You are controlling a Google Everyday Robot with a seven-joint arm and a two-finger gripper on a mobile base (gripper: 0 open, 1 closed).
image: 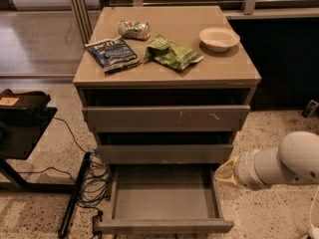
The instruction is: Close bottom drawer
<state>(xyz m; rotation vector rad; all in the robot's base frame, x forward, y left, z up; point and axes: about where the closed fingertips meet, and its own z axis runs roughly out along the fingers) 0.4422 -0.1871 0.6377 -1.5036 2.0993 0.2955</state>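
The bottom drawer is the lowest of the three in the grey-taupe cabinet. It stands pulled far out towards me, a shallow empty tray with a plain front panel. My gripper, a yellowish tip on a white arm, comes in from the right. It sits low, right beside the drawer's right side wall near the cabinet body, just under the middle drawer front.
The top drawer front carries white scratch marks. On the cabinet top lie a blue chip bag, a green chip bag, a crushed can and a white bowl. A black stand and cables are at left.
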